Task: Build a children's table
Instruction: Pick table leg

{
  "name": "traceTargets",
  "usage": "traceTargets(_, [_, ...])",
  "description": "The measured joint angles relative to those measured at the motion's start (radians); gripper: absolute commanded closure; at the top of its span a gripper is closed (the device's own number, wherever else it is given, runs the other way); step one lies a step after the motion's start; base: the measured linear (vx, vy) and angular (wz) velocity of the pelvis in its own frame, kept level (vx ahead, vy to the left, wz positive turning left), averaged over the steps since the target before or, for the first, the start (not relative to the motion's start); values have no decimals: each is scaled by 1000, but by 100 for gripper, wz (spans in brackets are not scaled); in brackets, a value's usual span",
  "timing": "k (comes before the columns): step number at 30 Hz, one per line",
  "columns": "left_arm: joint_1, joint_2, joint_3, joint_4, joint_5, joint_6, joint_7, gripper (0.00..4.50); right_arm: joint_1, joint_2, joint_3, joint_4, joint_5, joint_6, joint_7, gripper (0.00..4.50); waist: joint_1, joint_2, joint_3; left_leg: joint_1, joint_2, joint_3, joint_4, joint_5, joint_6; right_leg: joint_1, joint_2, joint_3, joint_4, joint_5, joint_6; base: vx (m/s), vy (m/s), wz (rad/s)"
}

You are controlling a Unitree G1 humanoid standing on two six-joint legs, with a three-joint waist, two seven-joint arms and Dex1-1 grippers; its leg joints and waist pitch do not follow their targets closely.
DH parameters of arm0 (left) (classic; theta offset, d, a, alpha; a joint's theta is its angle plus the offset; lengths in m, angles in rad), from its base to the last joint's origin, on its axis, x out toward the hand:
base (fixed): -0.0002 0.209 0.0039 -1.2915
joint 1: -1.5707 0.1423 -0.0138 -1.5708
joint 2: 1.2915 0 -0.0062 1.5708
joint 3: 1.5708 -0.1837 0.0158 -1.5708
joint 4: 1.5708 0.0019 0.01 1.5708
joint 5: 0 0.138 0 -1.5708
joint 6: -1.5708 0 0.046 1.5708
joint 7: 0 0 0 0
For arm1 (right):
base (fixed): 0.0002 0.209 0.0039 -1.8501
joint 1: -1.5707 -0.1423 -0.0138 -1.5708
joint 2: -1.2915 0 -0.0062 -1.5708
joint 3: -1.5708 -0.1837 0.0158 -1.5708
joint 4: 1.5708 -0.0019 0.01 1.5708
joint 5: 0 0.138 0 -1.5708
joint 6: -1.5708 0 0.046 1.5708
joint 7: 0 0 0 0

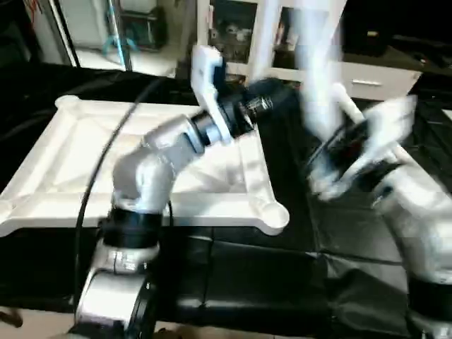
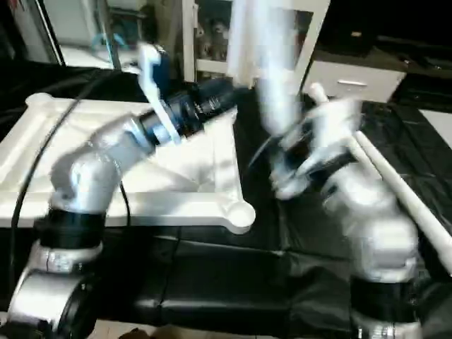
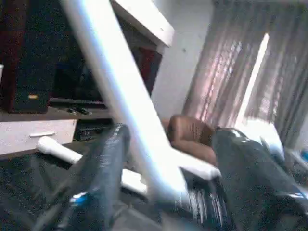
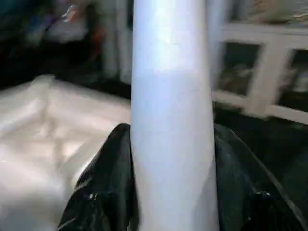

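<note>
The white ribbed plastic tabletop (image 1: 63, 162) lies underside-up on the black-draped surface (image 1: 268, 282). Beside its far right corner, the right tool (image 4: 171, 192) is clamped on a long white tube leg (image 4: 171, 96); the left tool (image 3: 168, 168) stands apart around it. Next comes handing the leg over to the left tool.

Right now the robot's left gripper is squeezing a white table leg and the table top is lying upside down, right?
Not quite. The right gripper is the one squeezing the white leg, as the right wrist view shows. The table top does lie upside down.
</note>
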Motion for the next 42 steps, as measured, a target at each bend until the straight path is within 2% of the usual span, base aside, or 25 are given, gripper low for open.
traceTargets(2, [-12,-12,15,16,-5,16,27,89,4,1,30,-2,-24,-20,7,269,1,0,0,-1,0,0,1,0,0,0,0,-1,0,0,0,0,0,0])
traceTargets(7, [-17,-22,49,21,-73,63,60,46,16,-16,41,-2,-73,-76,10,269,1,0,0,-4,0,-2,2,0,0,0,0,-2,0,0,0,0,0,0])
traceTargets(13, [-35,-14,47,73,-34,49,94,2,21,5,58,24,-112,-108,-41,269,-3,7,-1,-4,0,-3,2,0,0,0,0,-3,0,0,0,0,0,0])
traceTargets(16, [-35,-14,56,112,-10,49,153,0,17,19,61,16,-111,-149,-40,269,-4,9,-1,-4,0,-3,2,0,0,-1,0,-3,0,0,0,0,0,0])
traceTargets(23, [-42,-20,84,139,-2,9,207,0,14,27,91,26,-135,-169,-54,269,-2,9,-1,-5,0,-4,2,0,0,-1,0,-3,-1,0,0,0,0,0])
traceTargets(26, [-43,-39,126,138,-42,4,204,0,14,14,117,37,-148,-170,-33,269,-1,8,-1,-6,0,-4,3,0,0,-1,0,-3,-1,0,0,0,0,0])
traceTargets(30, [-43,-43,130,122,-65,14,199,0,14,13,148,49,-160,-171,-16,269,1,8,-1,-6,0,-4,3,0,0,-1,0,-4,-1,0,0,0,0,0])
traceTargets(42, [-43,-43,125,133,-68,56,230,106,-8,17,178,71,-181,-192,-12,269,0,8,-1,-6,0,-5,4,0,1,-1,0,-4,0,1,0,0,0,0])
